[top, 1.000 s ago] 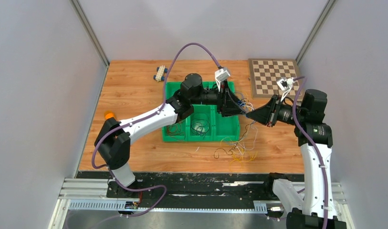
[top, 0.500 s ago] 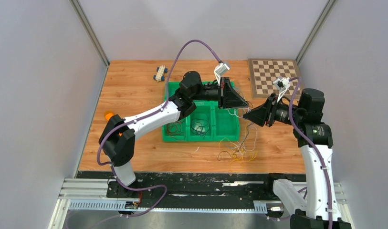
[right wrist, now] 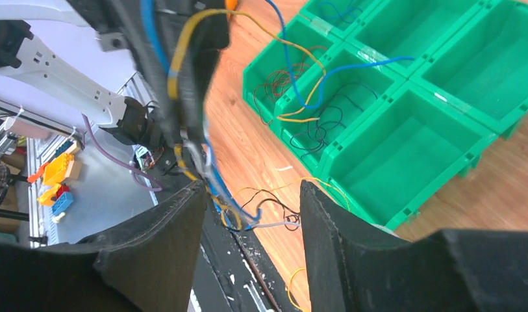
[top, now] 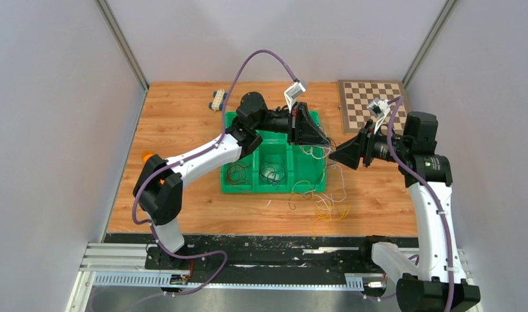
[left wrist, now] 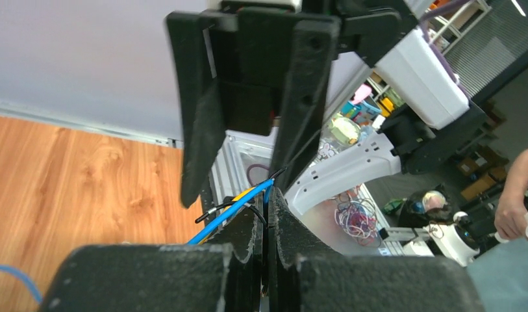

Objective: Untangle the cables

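Observation:
The cables [top: 326,195] are thin blue, yellow, black and white wires hanging in a loose tangle from my left gripper [top: 323,142] down to the table in front of the green bins [top: 245,122]. In the left wrist view my left gripper [left wrist: 266,195] is shut on blue, yellow and black cables [left wrist: 232,211]. My right gripper [top: 332,156] faces it closely from the right. In the right wrist view my right gripper [right wrist: 251,188] is open, with the cable strands [right wrist: 222,195] passing loosely between its fingers. More cables [right wrist: 326,123] lie in the bins [right wrist: 404,143].
A checkerboard [top: 368,104] lies at the back right. A small toy car [top: 217,99] stands at the back, left of the bins. An orange object [top: 148,157] sits by the left arm. Grey walls close in three sides.
My left gripper shut on the cable bundle and rose slightly. My right gripper opened and let go. The hanging tangle shifted slightly left.

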Robot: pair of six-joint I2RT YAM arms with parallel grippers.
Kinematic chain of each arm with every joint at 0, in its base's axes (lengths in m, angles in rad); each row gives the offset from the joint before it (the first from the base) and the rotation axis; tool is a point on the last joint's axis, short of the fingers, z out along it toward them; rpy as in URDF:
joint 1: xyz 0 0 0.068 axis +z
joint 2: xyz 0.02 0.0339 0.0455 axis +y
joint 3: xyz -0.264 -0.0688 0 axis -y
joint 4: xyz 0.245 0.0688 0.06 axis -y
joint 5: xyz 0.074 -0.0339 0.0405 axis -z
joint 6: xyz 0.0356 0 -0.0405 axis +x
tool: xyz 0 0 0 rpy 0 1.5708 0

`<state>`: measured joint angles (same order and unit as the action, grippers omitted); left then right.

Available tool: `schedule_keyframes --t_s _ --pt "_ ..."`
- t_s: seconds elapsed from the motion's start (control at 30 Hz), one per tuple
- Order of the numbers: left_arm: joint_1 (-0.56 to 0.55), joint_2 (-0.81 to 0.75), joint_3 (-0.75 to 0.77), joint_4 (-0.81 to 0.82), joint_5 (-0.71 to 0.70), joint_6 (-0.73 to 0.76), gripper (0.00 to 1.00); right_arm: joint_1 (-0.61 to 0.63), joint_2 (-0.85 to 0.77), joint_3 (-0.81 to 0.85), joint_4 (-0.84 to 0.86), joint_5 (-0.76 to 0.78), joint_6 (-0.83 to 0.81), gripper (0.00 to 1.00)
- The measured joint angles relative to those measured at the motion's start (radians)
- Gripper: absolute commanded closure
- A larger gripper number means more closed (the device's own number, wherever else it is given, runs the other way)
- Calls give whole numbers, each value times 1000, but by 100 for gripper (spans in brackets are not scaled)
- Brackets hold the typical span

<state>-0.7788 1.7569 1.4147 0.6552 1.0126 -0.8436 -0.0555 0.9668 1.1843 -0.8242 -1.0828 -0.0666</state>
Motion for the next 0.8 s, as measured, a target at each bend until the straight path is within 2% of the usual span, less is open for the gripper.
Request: schedule_keyframes --t_s 0.07,0.2,0.23,0.3,0.4,0.43,0.53,0.63,0.7,0.73,0.77,0.8 --pt "-2 3 17 8 20 -10 100 1 13 -13 1 -1 -4 51" --pt "-9 21 69 15 52 -18 100 18 22 -14 36 -16 -2 72" --pt "-11 27 81 13 55 -18 100 25 22 -14 46 -23 1 74" --pt "-11 37 99 2 60 -18 100 35 22 -14 63 -33 5 75" --pt "-11 47 114 -31 60 -14 100 42 21 -14 74 -48 11 66" --pt "-11 48 116 -45 59 -13 100 42 20 -14 77 -52 13 71" --pt "-11 48 118 -82 57 -4 100 42 8 -14 82 -56 10 98" --pt "-12 49 121 -107 55 1 100 42 -6 -13 82 -66 7 100" --pt "-12 51 130 -116 55 4 88 42 -6 -11 81 -71 9 100" --pt "-12 51 134 -117 54 8 72 42 -5 -8 81 -71 10 100" --pt "-12 51 136 -122 51 12 65 42 0 -5 81 -72 13 100" --pt "-11 51 137 -124 46 19 52 42 2 -2 82 -72 18 100"
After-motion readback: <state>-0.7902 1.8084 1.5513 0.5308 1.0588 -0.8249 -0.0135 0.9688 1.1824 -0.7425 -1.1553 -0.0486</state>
